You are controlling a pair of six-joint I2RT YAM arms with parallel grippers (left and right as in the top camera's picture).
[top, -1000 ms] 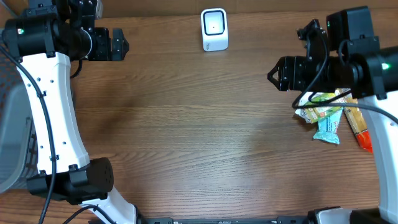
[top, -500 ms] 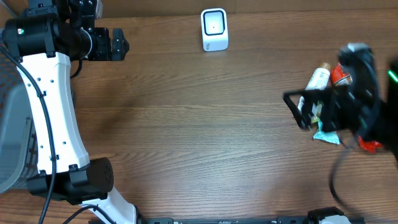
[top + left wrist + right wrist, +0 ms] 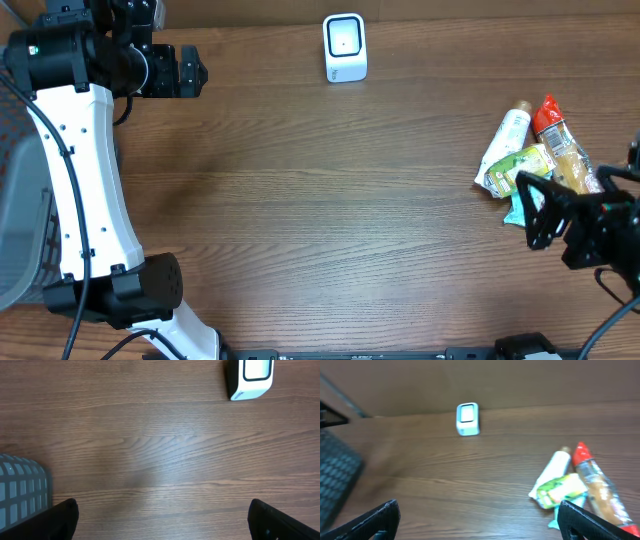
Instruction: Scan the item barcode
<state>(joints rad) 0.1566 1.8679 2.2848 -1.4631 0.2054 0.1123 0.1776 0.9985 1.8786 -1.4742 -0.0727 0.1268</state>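
Item pile (image 3: 530, 165) lying far right on table (image 3: 320, 220), untouched: white tube (image 3: 505, 138), green packet (image 3: 520, 168), red-capped pouch (image 3: 562, 150) overlapping; right gripper (image 3: 479, 519) high above table, near side, fingers spread wide, nothing between; scanner (image 3: 345, 47) upright, far centre; left gripper (image 3: 165, 520) spread too, empty, far left.

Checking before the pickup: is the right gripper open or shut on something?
Open and empty: the right gripper shows fingers wide apart, nothing between them; the green packet lies on the table.
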